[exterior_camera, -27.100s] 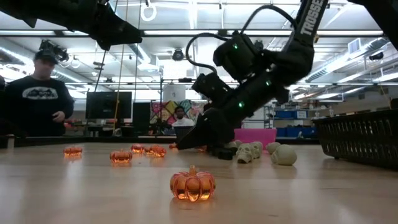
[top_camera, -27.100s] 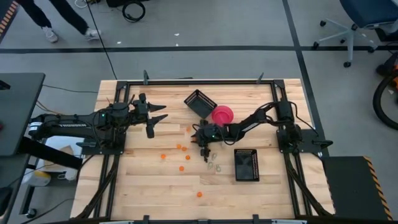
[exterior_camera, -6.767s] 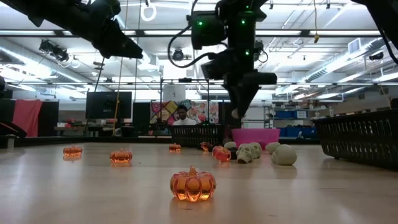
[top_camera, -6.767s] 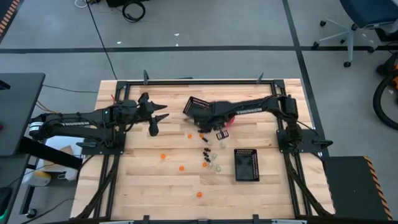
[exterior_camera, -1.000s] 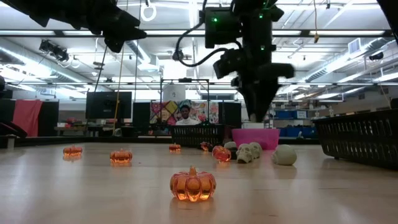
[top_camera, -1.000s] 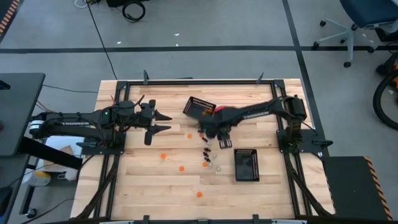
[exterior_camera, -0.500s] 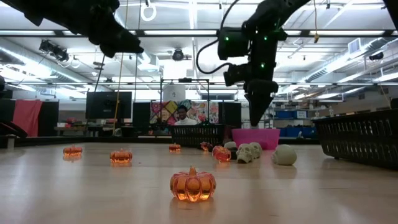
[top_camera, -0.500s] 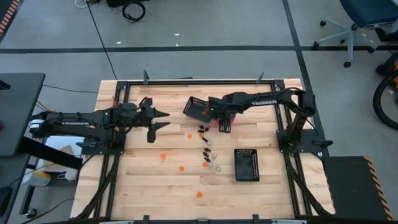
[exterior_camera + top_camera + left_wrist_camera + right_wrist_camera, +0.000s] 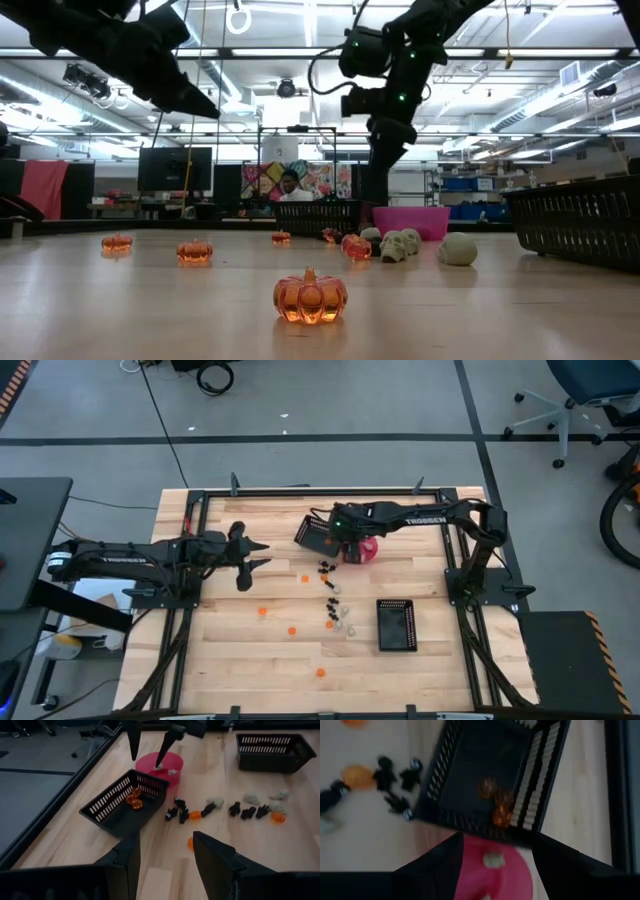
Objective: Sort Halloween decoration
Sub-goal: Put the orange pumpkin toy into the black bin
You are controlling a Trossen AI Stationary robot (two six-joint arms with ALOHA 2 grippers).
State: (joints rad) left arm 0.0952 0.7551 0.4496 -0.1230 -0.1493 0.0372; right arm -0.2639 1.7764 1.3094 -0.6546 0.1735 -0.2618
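Small trinkets lie scattered mid-table: orange pumpkins (image 9: pixel 292 630), black ones (image 9: pixel 325 568) and pale ones (image 9: pixel 345 625). A tilted black mesh basket (image 9: pixel 318 532) at the far middle holds orange pumpkins (image 9: pixel 134 800). Next to it, the pink bowl (image 9: pixel 368 548) holds pale trinkets (image 9: pixel 492 860). My right gripper (image 9: pixel 347 550) hangs open above the bowl's rim, pointing down, nothing between its fingers (image 9: pixel 134 745). My left gripper (image 9: pixel 258 555) hovers open over the table's left part, well apart from the trinkets.
A second black mesh basket (image 9: pixel 396 624) lies on the table's right near part. One pumpkin (image 9: pixel 310 297) sits alone toward the near edge. A black frame (image 9: pixel 320 490) runs round the table. Bare wood lies at the near left. A person (image 9: pixel 290 187) stands in the room behind.
My right gripper has gone from above the trinket cluster toward the table's far edge and a little to the right, ending over the pink bowl beside the tilted basket. The trinkets on the table have not all stayed where they were.
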